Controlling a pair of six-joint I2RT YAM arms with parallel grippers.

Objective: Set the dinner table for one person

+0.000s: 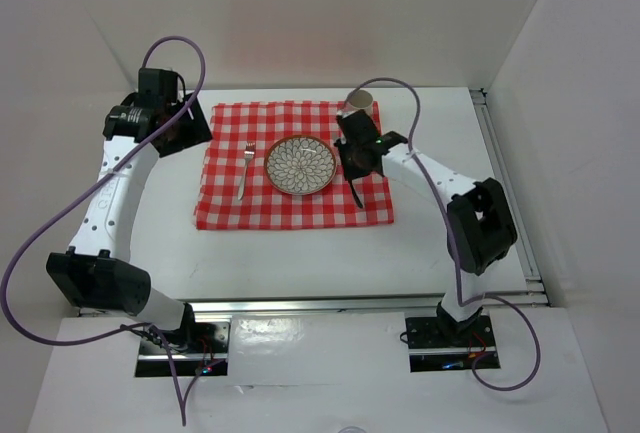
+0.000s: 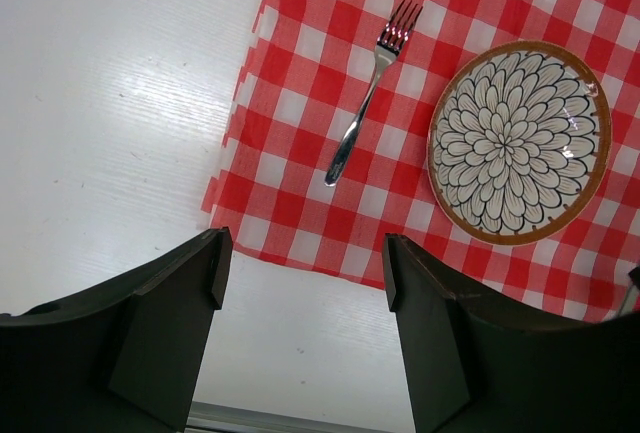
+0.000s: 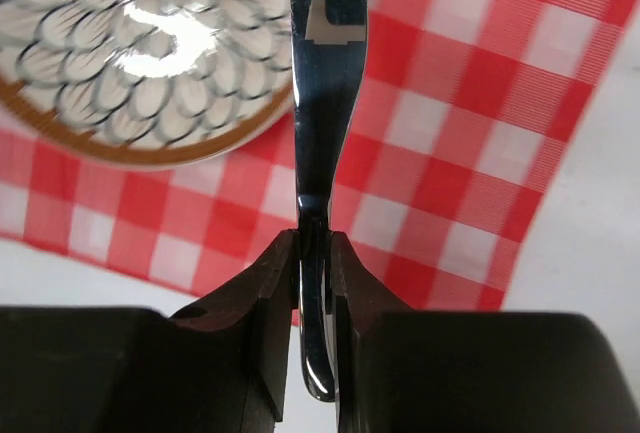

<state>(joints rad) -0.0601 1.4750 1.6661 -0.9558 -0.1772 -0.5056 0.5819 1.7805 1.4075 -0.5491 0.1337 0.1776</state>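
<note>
R gripper (image 3: 313, 253) is clamped on a slim shiny steel utensil (image 3: 325, 103), prob a knife, held edge-on over the red-and-white checked cloth (image 3: 480, 103) just R of the round flower-patterned plate with brown rim (image 3: 140, 53). L gripper (image 2: 305, 273) hangs w/ jaws wide apart, nothing btwn them, by the cloth's far-L corner over the flat white tabletop (image 2: 120, 153). Cloth lies mid-table btwn the arms; plate at its centre, silver metal fork (image 2: 365, 103) just L of plate, not touching.
</note>
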